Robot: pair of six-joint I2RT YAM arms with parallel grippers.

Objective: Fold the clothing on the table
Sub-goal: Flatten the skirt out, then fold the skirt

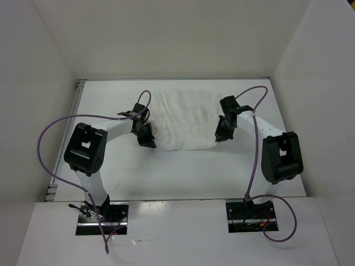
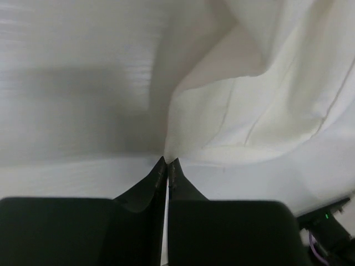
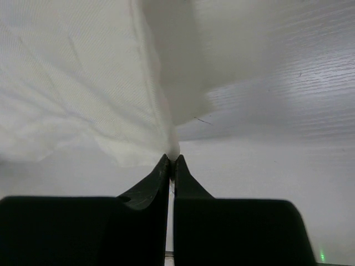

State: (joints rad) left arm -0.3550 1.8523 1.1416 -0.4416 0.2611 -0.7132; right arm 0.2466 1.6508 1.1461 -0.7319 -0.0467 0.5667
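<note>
The clothing, a thin white ribbed garment, lies spread on the table between the two arms. My left gripper sits at the garment's near left corner. In the left wrist view its black jaws are pressed together with the cloth's corner pinched at the tips and lifted. My right gripper is at the near right corner. In the right wrist view its jaws are shut on a bunched tip of the clothing, which rises from the tips.
White walls enclose the table on the left, back and right. A metal edge strip runs along the back left. Purple cables loop from both arms. The arm bases sit at the near edge.
</note>
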